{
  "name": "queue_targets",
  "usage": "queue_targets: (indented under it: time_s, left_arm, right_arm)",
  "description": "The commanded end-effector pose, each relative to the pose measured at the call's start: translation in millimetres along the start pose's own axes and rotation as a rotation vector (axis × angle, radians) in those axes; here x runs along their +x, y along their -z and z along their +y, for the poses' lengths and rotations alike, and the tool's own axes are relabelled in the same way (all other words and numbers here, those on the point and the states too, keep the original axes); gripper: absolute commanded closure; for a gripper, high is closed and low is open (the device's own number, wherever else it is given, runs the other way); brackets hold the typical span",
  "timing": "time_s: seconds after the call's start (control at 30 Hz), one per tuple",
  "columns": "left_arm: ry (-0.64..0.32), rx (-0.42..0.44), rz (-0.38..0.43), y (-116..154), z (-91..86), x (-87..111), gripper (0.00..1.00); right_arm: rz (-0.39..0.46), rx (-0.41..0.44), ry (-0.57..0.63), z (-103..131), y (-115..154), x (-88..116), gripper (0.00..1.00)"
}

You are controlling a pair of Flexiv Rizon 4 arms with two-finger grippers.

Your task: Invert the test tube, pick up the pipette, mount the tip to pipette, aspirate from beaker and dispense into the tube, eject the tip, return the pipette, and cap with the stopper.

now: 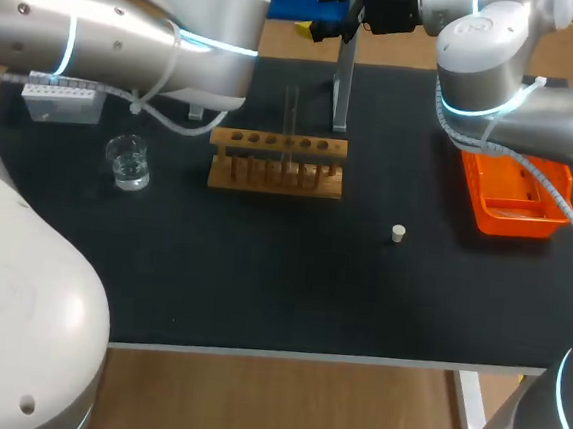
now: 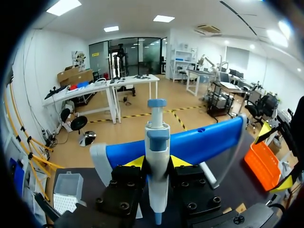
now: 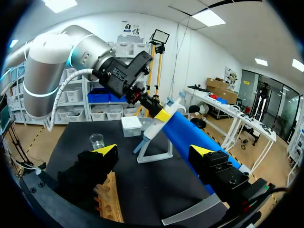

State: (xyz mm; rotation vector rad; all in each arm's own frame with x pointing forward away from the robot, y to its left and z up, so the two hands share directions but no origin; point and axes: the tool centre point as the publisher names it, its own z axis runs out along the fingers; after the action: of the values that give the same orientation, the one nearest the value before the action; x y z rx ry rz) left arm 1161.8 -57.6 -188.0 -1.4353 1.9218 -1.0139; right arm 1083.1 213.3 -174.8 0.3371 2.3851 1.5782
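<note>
The white-and-blue pipette [image 2: 156, 156] hangs on the blue-topped stand [image 1: 343, 89] at the back of the table. My left gripper [image 2: 157, 162] is shut on its body, yellow tips on either side; the right wrist view shows the same hold on the pipette [image 3: 156, 126]. My right gripper [image 3: 155, 152] stands wide open and holds nothing, just right of the stand and above the wooden rack [image 1: 276, 161]. A clear test tube [image 1: 289, 124] stands upright in that rack. The beaker [image 1: 129, 161] with liquid sits left of it. A small white stopper [image 1: 398, 233] lies on the mat.
A white tip box [image 1: 61, 99] sits at the back left, behind the beaker. An orange tray [image 1: 514, 194] lies at the right under my right arm [image 1: 491, 52]. The black mat's front half holds only the stopper.
</note>
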Motion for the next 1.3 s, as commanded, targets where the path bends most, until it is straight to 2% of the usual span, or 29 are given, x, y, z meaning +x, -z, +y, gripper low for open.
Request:
queue_targets:
  time_s: [0.03,0.57,0.6,0.63,0.67,0.9,1.3]
  left_arm:
    - [0.001,-0.03,-0.006,-2,-0.2,0.5,1.0]
    - [0.023,-0.063,-0.019,-2,12.0,3.1,1.0]
    - [0.029,-0.068,-0.026,-1,12.8,3.4,0.84]
    - [0.032,-0.076,-0.04,0,13.6,3.6,0.48]
    - [0.036,-0.076,-0.047,1,14.6,3.6,0.0]
    - [0.05,-0.068,-0.054,11,16.3,5.8,0.0]
    - [0.042,-0.026,-0.057,52,11.2,13.2,0.0]
  right_arm:
    - [0.002,0.003,0.0,0,0,-1,0.0]
    - [0.002,0.003,0.0,0,0,-1,0.0]
    - [0.002,0.003,0.0,0,0,-1,0.0]
    - [0.002,0.003,0.0,0,0,-1,0.0]
    - [0.002,0.003,0.0,0,0,-1,0.0]
    - [0.002,0.003,0.0,0,0,-1,0.0]
    - [0.002,0.003,0.0,0,0,-1,0.0]
